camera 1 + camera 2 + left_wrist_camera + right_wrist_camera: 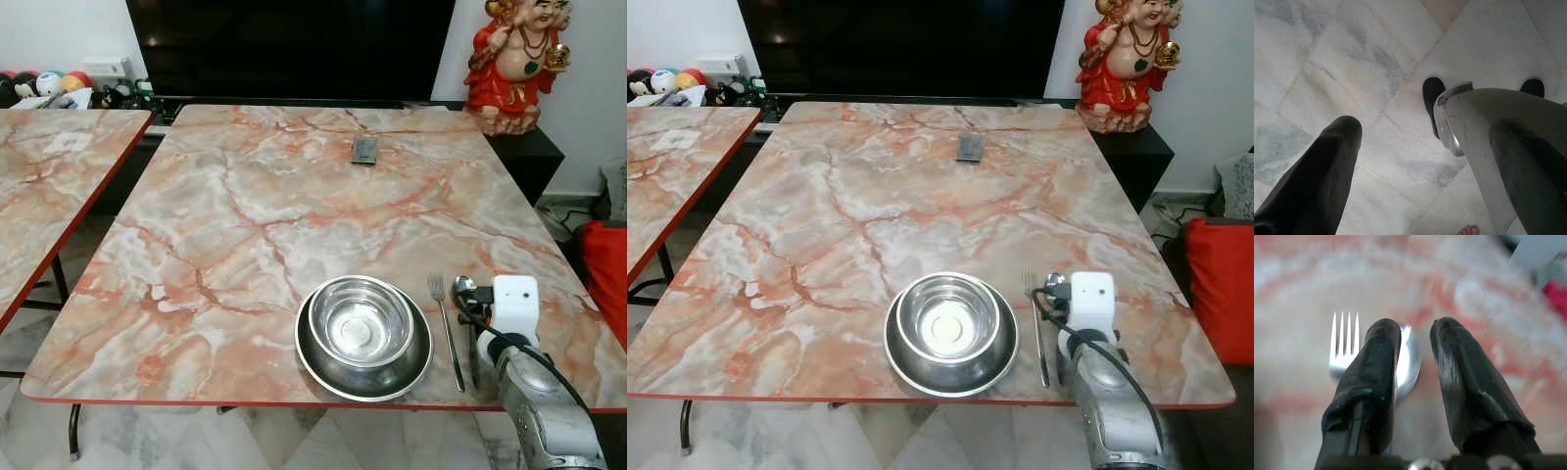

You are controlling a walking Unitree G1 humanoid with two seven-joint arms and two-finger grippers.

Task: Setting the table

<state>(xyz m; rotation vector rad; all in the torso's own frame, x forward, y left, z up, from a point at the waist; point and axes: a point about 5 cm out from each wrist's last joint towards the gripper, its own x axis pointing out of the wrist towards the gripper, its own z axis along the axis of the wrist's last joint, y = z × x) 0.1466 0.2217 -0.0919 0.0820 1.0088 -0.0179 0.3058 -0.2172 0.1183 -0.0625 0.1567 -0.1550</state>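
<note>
Spoon (pixel 462 290) beside fork (pixel 446 330) right of steel bowls (pixel 363 335), right pincer (pixel 1415 335) narrowly parted above spoon, no readable writing

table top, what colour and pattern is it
The table top is pink-and-white marble pattern with orange-red veins and a red edge, clearest in the left eye view.

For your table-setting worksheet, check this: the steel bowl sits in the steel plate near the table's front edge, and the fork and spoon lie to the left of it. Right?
Not quite. The fork and spoon lie to the right of the bowl and plate, beside the right hand, as the left eye view shows. The rest holds.
</note>
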